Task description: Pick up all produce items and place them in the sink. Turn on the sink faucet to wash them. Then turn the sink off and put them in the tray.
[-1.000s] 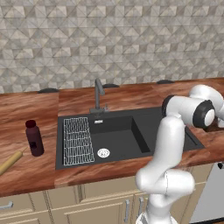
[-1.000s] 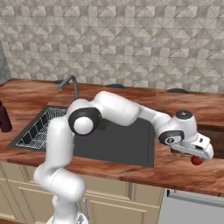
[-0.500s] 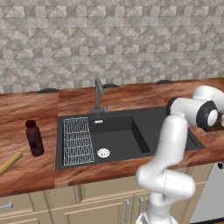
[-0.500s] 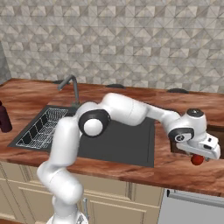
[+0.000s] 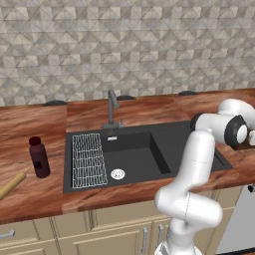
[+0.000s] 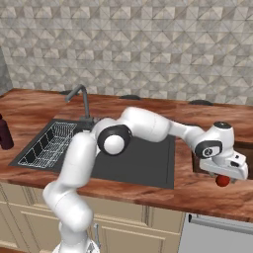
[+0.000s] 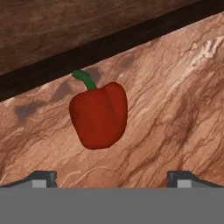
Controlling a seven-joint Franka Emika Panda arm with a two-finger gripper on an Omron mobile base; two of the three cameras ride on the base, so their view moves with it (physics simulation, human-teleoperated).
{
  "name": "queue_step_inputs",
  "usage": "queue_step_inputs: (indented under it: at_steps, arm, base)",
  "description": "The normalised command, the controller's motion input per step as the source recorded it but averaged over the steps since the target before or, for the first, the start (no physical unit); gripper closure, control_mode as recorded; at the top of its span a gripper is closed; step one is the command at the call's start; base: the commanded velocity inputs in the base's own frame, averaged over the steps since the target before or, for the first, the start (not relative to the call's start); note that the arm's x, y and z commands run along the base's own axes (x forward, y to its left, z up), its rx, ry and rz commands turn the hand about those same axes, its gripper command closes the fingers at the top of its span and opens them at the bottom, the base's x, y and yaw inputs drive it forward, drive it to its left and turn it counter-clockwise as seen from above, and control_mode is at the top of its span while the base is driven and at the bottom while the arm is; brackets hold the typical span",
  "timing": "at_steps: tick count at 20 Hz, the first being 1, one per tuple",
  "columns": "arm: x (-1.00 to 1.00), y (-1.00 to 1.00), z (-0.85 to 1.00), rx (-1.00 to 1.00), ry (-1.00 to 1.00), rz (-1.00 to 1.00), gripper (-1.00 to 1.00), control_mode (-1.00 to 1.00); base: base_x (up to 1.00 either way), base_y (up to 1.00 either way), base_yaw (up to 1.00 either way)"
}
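The produce item, a glossy red pepper (image 7: 99,116) with a green stem, lies on the reddish wood counter right of the sink (image 6: 143,163), close beside the dark rim of the tray (image 7: 87,26). My gripper (image 7: 112,178) hovers just above it, open, with a fingertip (image 7: 41,177) low on either side and nothing between them. In the right base view the gripper (image 6: 226,175) sits directly over the red pepper (image 6: 222,182), in front of the tray (image 6: 245,149). The sink faucet (image 5: 113,107) stands behind the sink (image 5: 164,149), no water running.
A white wire rack (image 5: 88,160) lies in the sink's left part beside the silver drain (image 5: 117,174). A dark maroon bottle (image 5: 39,157) and a tan rolling pin (image 5: 11,185) are on the counter at the left. The counter's front edge is near the pepper.
The hand has moved a little to the right and down, closer over the red pepper. The jaws stayed open. The pepper has not moved.
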Motion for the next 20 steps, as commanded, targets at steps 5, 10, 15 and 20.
queue_step_inputs:
  at_steps: [5, 10, 15, 20]
  arm:
    - [0.27, 0.00, -0.22, 0.03, 0.04, 0.02, -1.00, -1.00]
    - [0.20, 0.00, -0.17, 0.03, 0.00, 0.03, -1.00, -1.00]
    - [0.22, -0.03, -0.21, 0.02, 0.00, 0.03, -1.00, -1.00]
    - [0.15, -0.14, -0.23, 0.01, 0.00, 0.01, -1.00, -1.00]
  base:
    - [0.00, 0.00, 0.00]
    - [0.00, 0.00, 0.00]
    - [0.00, 0.00, 0.00]
    - [0.00, 0.00, 0.00]
